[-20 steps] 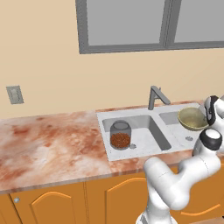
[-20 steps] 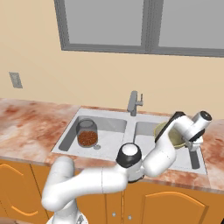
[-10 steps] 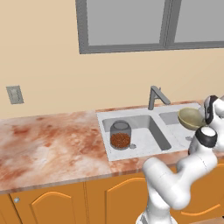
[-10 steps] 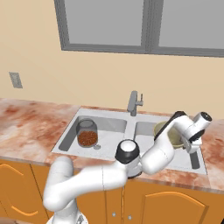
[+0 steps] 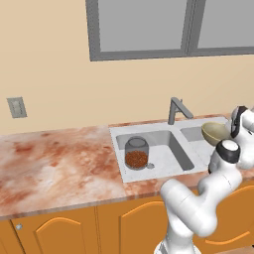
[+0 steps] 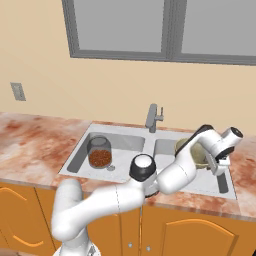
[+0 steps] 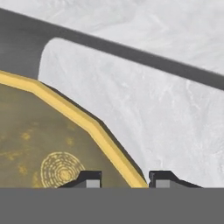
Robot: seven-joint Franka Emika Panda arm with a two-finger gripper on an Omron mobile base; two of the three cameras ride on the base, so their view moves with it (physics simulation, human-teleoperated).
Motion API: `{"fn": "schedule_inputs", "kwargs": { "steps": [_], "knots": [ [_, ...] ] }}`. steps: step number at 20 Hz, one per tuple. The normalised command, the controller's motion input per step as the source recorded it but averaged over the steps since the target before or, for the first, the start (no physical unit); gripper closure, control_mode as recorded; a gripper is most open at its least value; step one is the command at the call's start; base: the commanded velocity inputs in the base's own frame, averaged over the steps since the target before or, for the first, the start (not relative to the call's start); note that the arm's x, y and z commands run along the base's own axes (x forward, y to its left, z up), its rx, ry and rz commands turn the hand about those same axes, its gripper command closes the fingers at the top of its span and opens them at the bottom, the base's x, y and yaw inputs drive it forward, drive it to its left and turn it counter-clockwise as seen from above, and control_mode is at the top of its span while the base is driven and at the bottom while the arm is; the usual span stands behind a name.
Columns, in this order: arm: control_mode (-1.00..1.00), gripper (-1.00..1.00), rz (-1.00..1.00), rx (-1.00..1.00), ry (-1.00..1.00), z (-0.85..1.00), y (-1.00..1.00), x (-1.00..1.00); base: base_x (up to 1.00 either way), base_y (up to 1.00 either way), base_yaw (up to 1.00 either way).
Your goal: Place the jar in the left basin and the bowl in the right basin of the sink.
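You have the jar [image 5: 136, 153] standing upright in the left basin [image 5: 163, 141], close to its left wall and beside the small drain; the right base view shows the same jar [image 6: 99, 152] in the wider basin [image 6: 125, 144]. The bowl [image 5: 215, 133] sits tilted above the right basin [image 5: 193, 134], past the divider from the jar. In the hand view your gripper [image 7: 124, 180] straddles the bowl's yellow rim: one fingertip [image 7: 89, 177] over the speckled inside of the bowl [image 7: 39, 140], the other outside it over the pale basin floor [image 7: 144, 100]. The jaws stand narrow with the rim between them; you cannot tell whether they actually press on it. The faucet [image 6: 154, 117] rises behind the sink divider.
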Motion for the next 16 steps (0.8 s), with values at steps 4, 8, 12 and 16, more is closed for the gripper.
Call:
{"fn": "schedule_inputs", "kwargs": {
  "steps": [4,8,12,16],
  "knots": [
    [-1.00,1.00,0.00,0.01,-0.01,-0.15,0.12,-0.14,0.00,0.00,0.00],
    [-1.00,1.00,0.00,0.00,-0.04,-0.21,0.07,-0.29,0.00,0.00,0.00],
    [-1.00,1.00,0.00,0.00,-0.06,-0.24,0.11,-0.28,0.00,0.00,0.00],
    [-1.00,1.00,0.00,0.00,-0.03,-0.22,0.16,-0.24,0.00,0.00,0.00]
  ]
}}
